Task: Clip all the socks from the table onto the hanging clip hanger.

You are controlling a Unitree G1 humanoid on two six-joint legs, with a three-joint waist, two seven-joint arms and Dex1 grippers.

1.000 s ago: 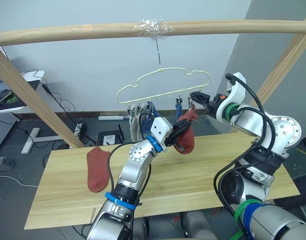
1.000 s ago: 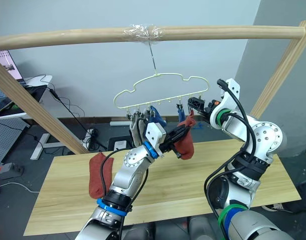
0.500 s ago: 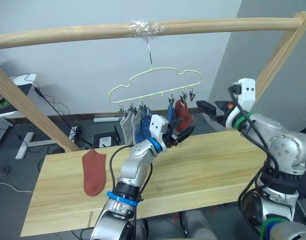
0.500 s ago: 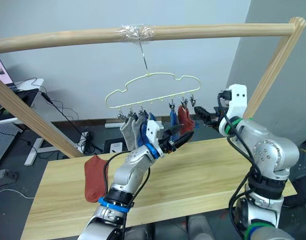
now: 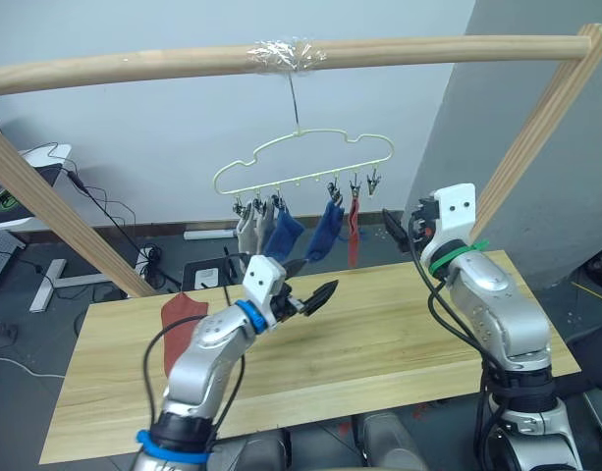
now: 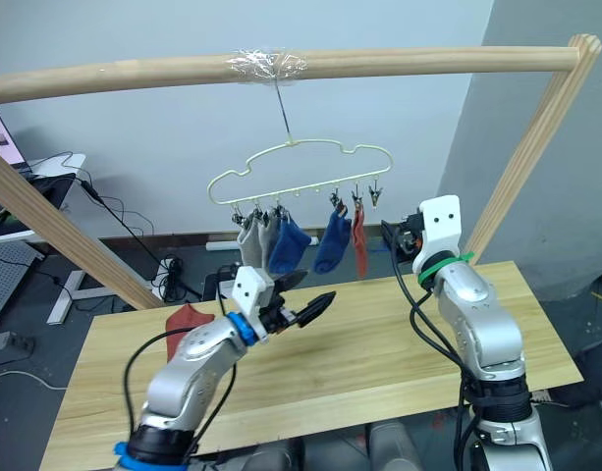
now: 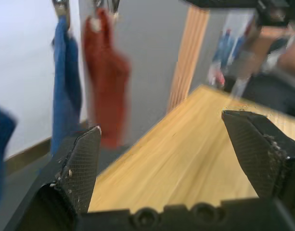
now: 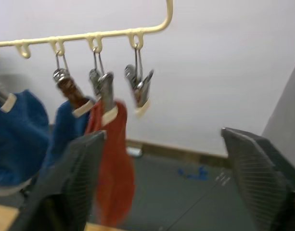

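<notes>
The pale yellow-green clip hanger (image 5: 302, 155) hangs from the wooden pole. Two grey socks (image 5: 246, 224), two blue socks (image 5: 325, 232) and one rust-red sock (image 5: 353, 232) hang from its clips; the rightmost clip (image 8: 139, 86) is empty. Another rust-red sock (image 6: 183, 319) lies on the table (image 5: 399, 324) at the left, partly behind my left arm. My left gripper (image 5: 310, 297) is open and empty above the table, below and in front of the hung socks. My right gripper (image 5: 392, 226) is open, just right of the hanger, holding nothing.
A round wooden pole frame (image 5: 134, 67) spans the top, with slanted legs at left (image 5: 45, 196) and right (image 5: 521, 147). Cables and a power strip (image 5: 207, 270) lie on the floor behind the table. A desk stands at the far left.
My left gripper opened and let go of the rust-red sock, which now hangs from a clip. The left arm dropped back toward the table; the right gripper drew away from the hanger.
</notes>
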